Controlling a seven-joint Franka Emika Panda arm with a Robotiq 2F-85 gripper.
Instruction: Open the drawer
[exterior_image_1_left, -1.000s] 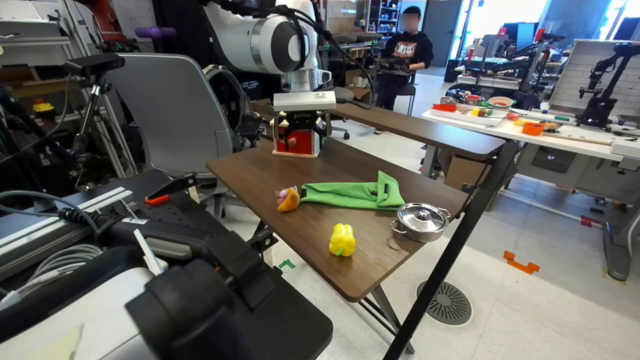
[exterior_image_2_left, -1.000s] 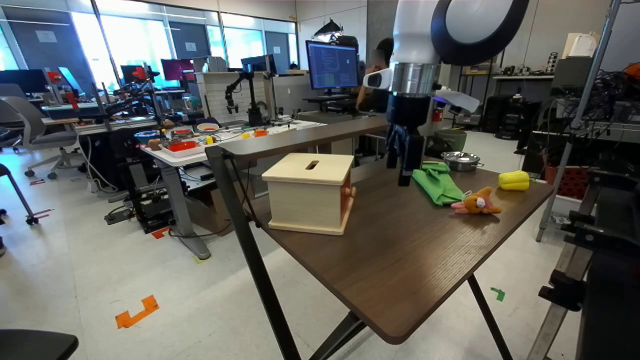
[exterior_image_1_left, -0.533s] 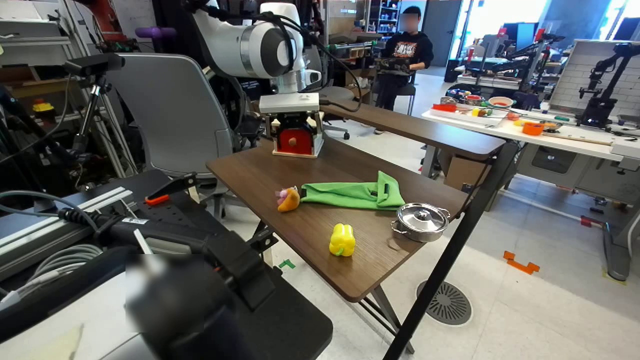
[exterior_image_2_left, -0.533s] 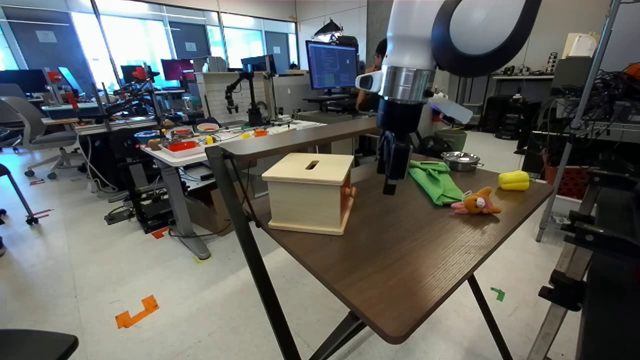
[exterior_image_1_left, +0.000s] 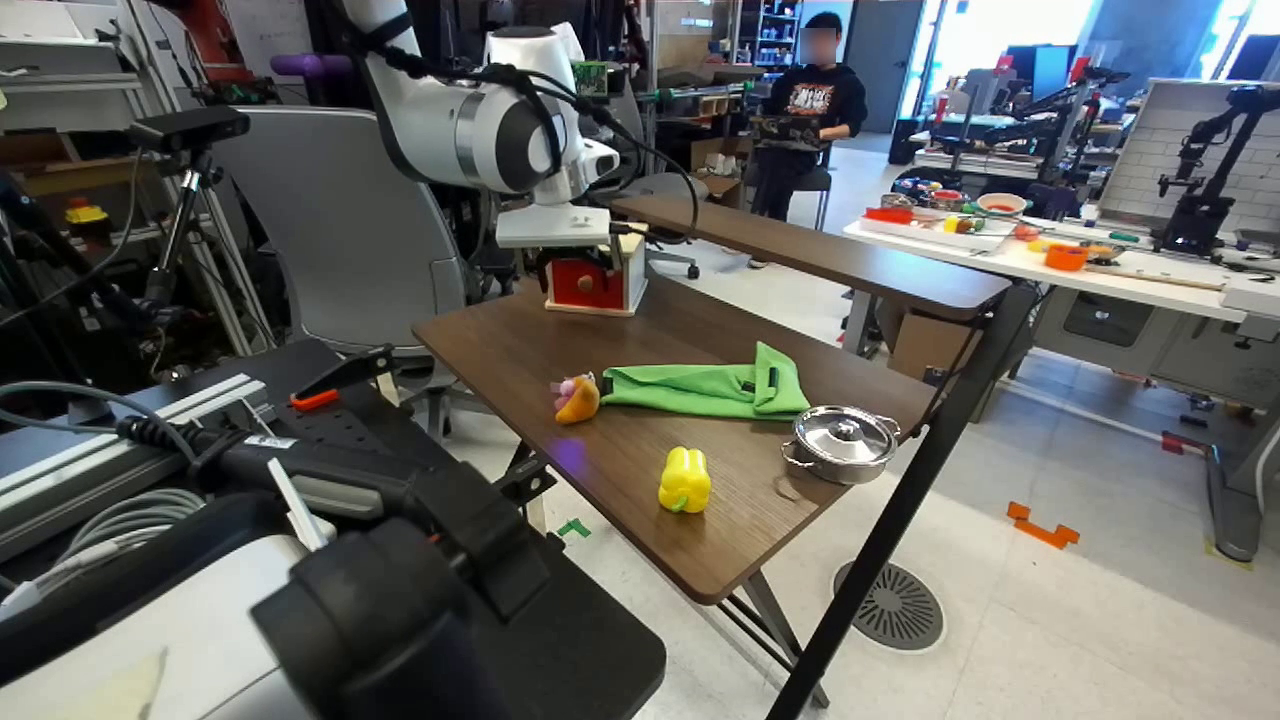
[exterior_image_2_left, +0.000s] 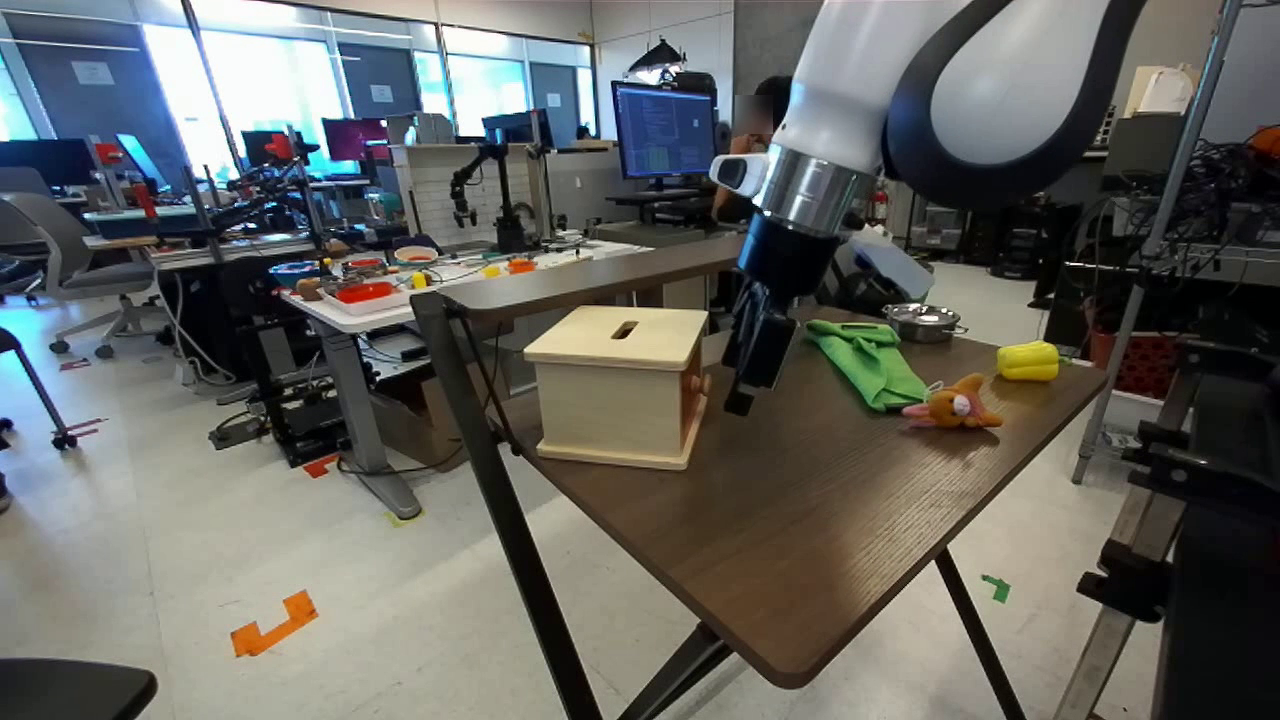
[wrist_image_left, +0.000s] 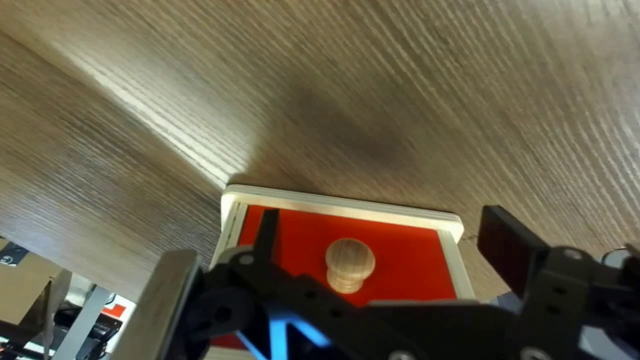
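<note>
The drawer is a pale wooden box with a red front. It stands on the brown table and shows in both exterior views (exterior_image_1_left: 603, 287) (exterior_image_2_left: 612, 405). A round wooden knob (wrist_image_left: 350, 260) sticks out of the red front (wrist_image_left: 405, 260), which looks flush with the box frame. My gripper (wrist_image_left: 385, 222) is open and empty. In the wrist view its fingers lie to either side of the knob, the left one nearer. In an exterior view the tilted gripper (exterior_image_2_left: 745, 395) is in front of the knob, apart from it. In an exterior view the gripper (exterior_image_1_left: 580, 262) partly covers the red front.
On the brown table (exterior_image_2_left: 800, 530) lie a green cloth (exterior_image_1_left: 700, 388), an orange plush toy (exterior_image_1_left: 577, 399), a yellow pepper (exterior_image_1_left: 685, 480) and a lidded metal pot (exterior_image_1_left: 845, 443). A raised brown shelf (exterior_image_1_left: 830, 252) runs behind the box.
My gripper has moved towards the box's red front and lower, and has tilted with its fingertips pointing towards the box. The box and the other objects have not moved.
</note>
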